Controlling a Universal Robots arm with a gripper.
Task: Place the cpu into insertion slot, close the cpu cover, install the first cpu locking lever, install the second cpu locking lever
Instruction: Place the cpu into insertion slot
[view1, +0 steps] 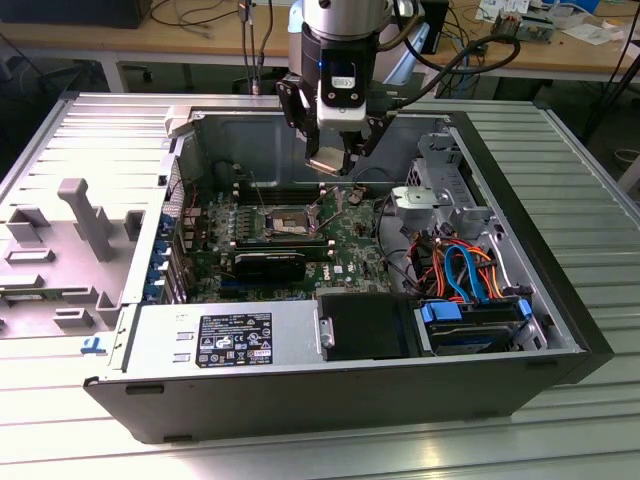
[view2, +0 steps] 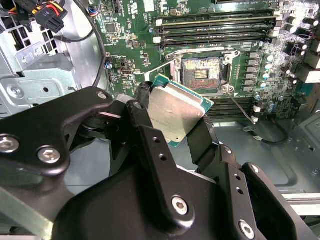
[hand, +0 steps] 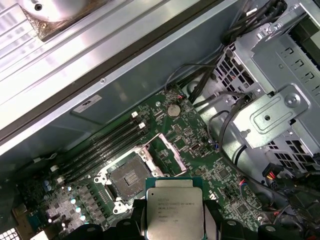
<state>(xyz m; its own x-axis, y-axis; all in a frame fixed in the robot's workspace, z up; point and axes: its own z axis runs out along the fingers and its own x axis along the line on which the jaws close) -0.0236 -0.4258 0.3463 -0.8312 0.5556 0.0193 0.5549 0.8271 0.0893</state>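
My gripper (view1: 335, 160) hangs above the open computer case, shut on the cpu (view1: 325, 163), a small square chip with a silvery metal face. In both wrist views the black fingers (view2: 142, 120) clamp two opposite edges of the cpu (view2: 175, 112) (hand: 174, 207), which is held clear above the board. The insertion slot (view1: 285, 222) (view2: 202, 74) (hand: 127, 179) lies uncovered on the green board, its dark centre showing, a short way off from the chip. The cpu cover (hand: 151, 139) stands swung up beside the slot. A thin locking lever (view2: 240, 107) sticks out next to the socket.
Long black memory slots (view2: 215, 27) run along the slot. A metal drive cage (hand: 270, 115) and bundled cables (view1: 460, 265) sit at the exterior view's right, with the power supply (view1: 225, 335) and a black box (view1: 365, 325) in front. The case walls (view1: 190, 150) ring the board.
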